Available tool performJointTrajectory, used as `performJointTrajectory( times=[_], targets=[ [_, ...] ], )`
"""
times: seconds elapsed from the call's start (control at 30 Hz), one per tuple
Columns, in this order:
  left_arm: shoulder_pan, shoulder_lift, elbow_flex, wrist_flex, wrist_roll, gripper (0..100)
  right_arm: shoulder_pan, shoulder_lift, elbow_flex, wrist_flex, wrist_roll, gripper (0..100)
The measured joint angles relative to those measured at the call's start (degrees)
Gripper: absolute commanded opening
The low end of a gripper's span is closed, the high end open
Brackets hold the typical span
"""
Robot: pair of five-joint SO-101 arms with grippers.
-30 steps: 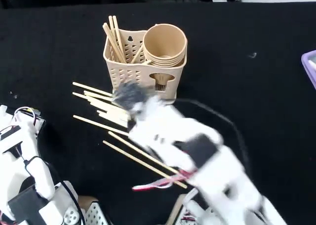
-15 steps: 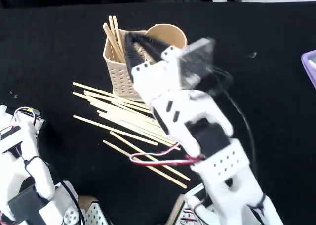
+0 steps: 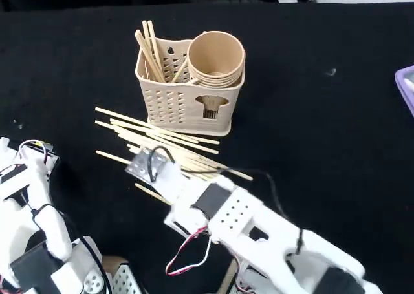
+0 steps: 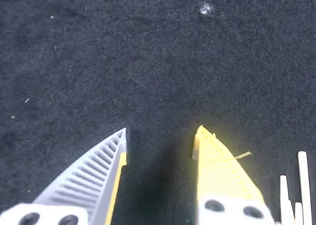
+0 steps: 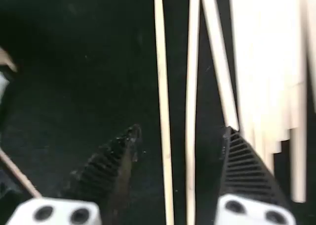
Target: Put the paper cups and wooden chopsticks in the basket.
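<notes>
From the high view: a beige basket (image 3: 184, 103) upright toward the far middle of the black table (image 3: 323, 152), a stack of paper cups (image 3: 216, 56) seated in one compartment, several wooden chopsticks (image 3: 149, 47) leaning in the other. Just in front of the basket, a loose pile of chopsticks (image 3: 155, 136) flat on the cloth, fanned out side by side. Right arm (image 3: 233, 220) stretched in from the near edge, its tip over the near side of that pile. Left arm (image 3: 32, 223) folded at the near corner, well apart from the basket. From the left wrist view: left gripper (image 4: 160, 136) spread wide, nothing between its fingers, low over bare black cloth, a few chopstick ends (image 4: 297, 185) off to one side. From the right wrist view: right gripper (image 5: 180, 133) likewise spread, two single chopsticks (image 5: 162, 86) lying lengthwise in the gap between its dark fingers, not pinched, the thicker pile just beyond one finger.
</notes>
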State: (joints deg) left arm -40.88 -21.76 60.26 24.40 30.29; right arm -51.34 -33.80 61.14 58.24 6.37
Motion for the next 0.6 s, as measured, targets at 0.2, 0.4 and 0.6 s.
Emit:
performJointTrajectory(
  times=[0.2,0.4,0.6],
  targets=[
    [0.00,0.00,0.00,0.00,0.00,22,-0.26,11.69,0.35,-4.40,0.18,26.1],
    [0.00,0.00,0.00,0.00,0.00,22,-0.62,22.86,-5.01,-4.57,0.35,21.7],
    [0.00,0.00,0.00,0.00,0.00,22,0.18,26.29,-8.88,-3.34,0.35,3.0]
  ],
)
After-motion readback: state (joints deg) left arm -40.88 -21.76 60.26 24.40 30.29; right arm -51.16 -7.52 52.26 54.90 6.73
